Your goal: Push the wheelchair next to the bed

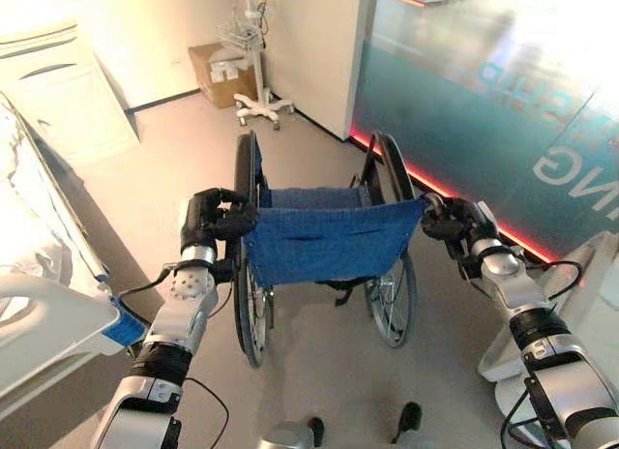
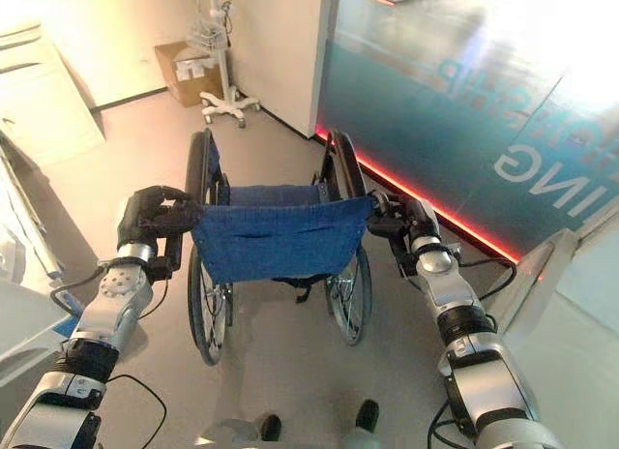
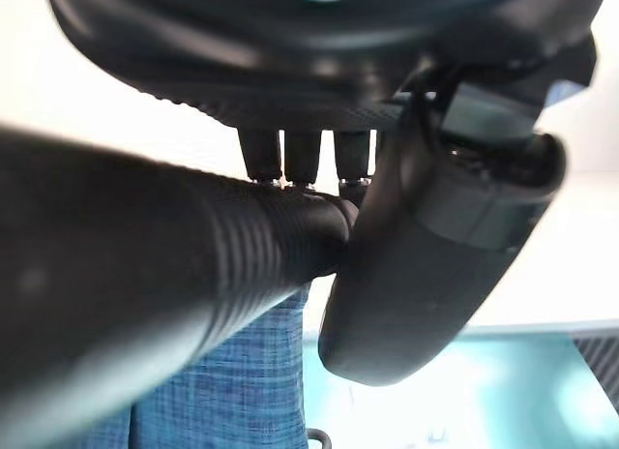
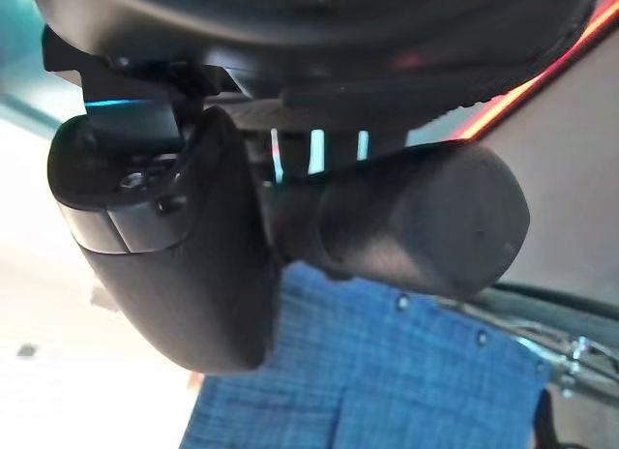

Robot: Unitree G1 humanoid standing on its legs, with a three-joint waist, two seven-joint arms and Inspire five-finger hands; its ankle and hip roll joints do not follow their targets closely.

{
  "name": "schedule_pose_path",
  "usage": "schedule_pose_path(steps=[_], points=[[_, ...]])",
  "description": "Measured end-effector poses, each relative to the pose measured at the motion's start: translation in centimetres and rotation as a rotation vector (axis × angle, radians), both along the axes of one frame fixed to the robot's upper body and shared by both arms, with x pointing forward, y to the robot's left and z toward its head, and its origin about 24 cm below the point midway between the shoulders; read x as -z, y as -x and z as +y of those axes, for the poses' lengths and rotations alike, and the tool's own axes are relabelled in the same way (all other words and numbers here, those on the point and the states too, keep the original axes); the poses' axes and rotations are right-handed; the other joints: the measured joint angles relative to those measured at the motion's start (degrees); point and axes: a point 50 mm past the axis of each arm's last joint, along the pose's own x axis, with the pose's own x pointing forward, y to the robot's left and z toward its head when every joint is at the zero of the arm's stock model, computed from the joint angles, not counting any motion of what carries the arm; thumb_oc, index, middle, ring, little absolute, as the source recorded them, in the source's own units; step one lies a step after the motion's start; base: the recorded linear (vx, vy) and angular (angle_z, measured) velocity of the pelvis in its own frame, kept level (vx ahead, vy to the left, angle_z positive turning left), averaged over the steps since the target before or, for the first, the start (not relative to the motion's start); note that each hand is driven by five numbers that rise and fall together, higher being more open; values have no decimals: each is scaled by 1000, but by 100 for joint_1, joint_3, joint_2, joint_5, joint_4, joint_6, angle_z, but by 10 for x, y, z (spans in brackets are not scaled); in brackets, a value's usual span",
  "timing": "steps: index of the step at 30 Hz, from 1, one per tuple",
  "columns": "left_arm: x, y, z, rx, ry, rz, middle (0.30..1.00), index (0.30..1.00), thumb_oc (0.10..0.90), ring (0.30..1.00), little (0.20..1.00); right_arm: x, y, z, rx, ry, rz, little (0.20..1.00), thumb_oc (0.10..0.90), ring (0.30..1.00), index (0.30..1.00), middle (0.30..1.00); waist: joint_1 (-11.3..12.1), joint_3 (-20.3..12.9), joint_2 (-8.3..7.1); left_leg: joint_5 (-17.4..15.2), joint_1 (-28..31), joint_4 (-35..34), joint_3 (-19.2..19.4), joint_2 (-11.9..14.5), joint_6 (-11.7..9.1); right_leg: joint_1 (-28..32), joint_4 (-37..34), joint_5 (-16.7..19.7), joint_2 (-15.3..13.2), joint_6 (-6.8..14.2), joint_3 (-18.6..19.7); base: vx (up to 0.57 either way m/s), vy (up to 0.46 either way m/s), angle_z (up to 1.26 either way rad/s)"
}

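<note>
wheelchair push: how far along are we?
Done: left hand and right hand are each closed on a push handle of the wheelchair. In hand: the push itself. Left: the chair stands in the open floor, apart from the bed at the robot's left; it needs steering alongside.

Wheelchair [image 1: 324, 241] central, bed [image 1: 39, 304] at left, glass wall [image 1: 503, 110] at right — trolley [image 1: 253, 72] behind.

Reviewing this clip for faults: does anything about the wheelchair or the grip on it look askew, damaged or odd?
Nothing stands out. The wheelchair stands upright, its blue backrest intact; left hand and right hand each grip a push handle.
</note>
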Motion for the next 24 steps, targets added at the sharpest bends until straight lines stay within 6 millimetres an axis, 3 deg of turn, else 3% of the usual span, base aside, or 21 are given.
schedule_pose_path(steps=[1, 2, 3, 4, 5, 6, 7, 11, 14, 17, 18, 20, 21, 23, 24], points=[[-1, 0, 1, -4, 6, -4, 300, 300, 400, 300, 300, -4, 0, 1, -2, 4, -2, 300, 400, 300, 300, 300, -54, -18, -48, -169, -24, 187, -164, 2, -123, 50, 426, -26, 121, -44, -71, 514, -526, 73], [-2, 1, 4, -9, 1, -7, 300, 300, 400, 300, 300, -8, 0, 4, -7, 7, 1, 300, 400, 300, 300, 300, -108, -12, -153, -235, -76, 300, -50, 9, -193, 261, 573, 35, 236, -261, -129, 400, -369, 116], [0, -1, 0, -9, 28, 2, 300, 300, 400, 300, 300, -16, 1, -2, -4, 33, -16, 300, 400, 300, 300, 300, -242, 99, 28, -288, -102, 341, 434, 293, -196, 413, 776, -79, 285, -411, -206, 357, -348, 103], [1, 0, -1, -6, 31, 7, 300, 300, 400, 300, 300, -19, 0, -3, -4, 40, -19, 300, 400, 300, 300, 300, -280, 122, 29, -289, -76, 404, 719, 454, -210, 390, 875, -192, 294, -421, -184, 311, -349, 93], [2, -1, -4, -7, 46, 5, 300, 300, 400, 300, 300, -21, -2, -5, -2, 46, -19, 300, 400, 300, 300, 300, -292, 145, 144, -253, 27, 329, 806, 600, -341, 398, 1184, -431, 349, -528, -264, 249, -311, 51], [4, -1, -5, -7, 53, 11, 300, 300, 400, 300, 300, -20, -1, -6, 0, 49, -14, 300, 400, 300, 300, 300, -292, 132, 165, -246, 23, 316, 837, 650, -374, 415, 1296, -545, 385, -594, -370, 313, -384, 73], [3, -2, -8, 0, 56, 6, 300, 300, 400, 300, 300, -20, -1, -9, 2, 54, -16, 300, 400, 300, 300, 300, -294, 151, 109, -255, -60, 535, 1093, 761, -403, 519, 1328, -760, 410, -568, -454, 234, -271, 71], [5, -4, -15, 19, 53, 4, 300, 300, 400, 300, 300, -14, -1, -16, 24, 57, -2, 300, 400, 300, 300, 300, -187, 134, 18, -188, -426, 1248, 1683, 1123, -467, 675, 1430, -1170, 611, -834, -772, 317, -235, 63], [18, 6, -18, 23, 58, 34, 300, 300, 400, 300, 300, -4, 4, -18, 17, 64, 30, 300, 400, 300, 300, 300, -64, 16, -20, -214, -444, 1283, 1636, 1111, -507, 849, 1457, -1374, 727, -987, -811, 323, -179, 24], [27, 9, -27, 25, 78, 54, 300, 300, 400, 300, 300, 3, 8, -25, 36, 76, 50, 300, 400, 300, 300, 300, -29, 36, -84, -194, -781, 1025, 1821, 696, -540, 1218, 1018, -1343, 800, -1062, -734, 428, -183, 30], [28, 10, -30, 28, 85, 52, 300, 300, 400, 300, 300, 3, 9, -29, 44, 82, 56, 300, 400, 300, 300, 300, 47, 32, -80, -84, -1008, 618, 1953, 558, -708, 1326, 806, -1338, 888, -1070, -694, 373, -132, 5], [28, 16, -32, 35, 93, 44, 300, 300, 400, 300, 300, 3, 9, -33, 50, 87, 60, 300, 400, 300, 300, 300, 217, 8, 109, 137, -1280, 21, 2282, 611, -993, 1559, 463, -1246, 1156, -1197, -800, 462, -158, -39], [28, 20, -32, 36, 97, 39, 300, 300, 400, 300, 300, 4, 9, -32, 44, 87, 64, 300, 400, 300, 300, 300, 352, -26, 194, 144, -1378, -52, 2468, 655, -1010, 1718, 387, -1178, 1207, -1076, -1069, 497, -167, -56], [29, 26, -30, 32, 102, 31, 300, 300, 400, 300, 300, 8, 11, -32, 31, 85, 78, 300, 400, 300, 300, 300, 443, -113, 310, 140, -1404, 191, 2608, 758, -964, 1958, 295, -1244, 1354, -956, -1276, 390, -150, -41], [30, 31, -27, 23, 103, 25, 300, 300, 400, 300, 300, 13, 11, -28, 22, 70, 91, 300, 400, 300, 300, 300, 533, -203, 300, 270, -1360, 307, 2392, 667, -781, 2054, 327, -1365, 1400, -881, -1261, 409, -152, -38]])
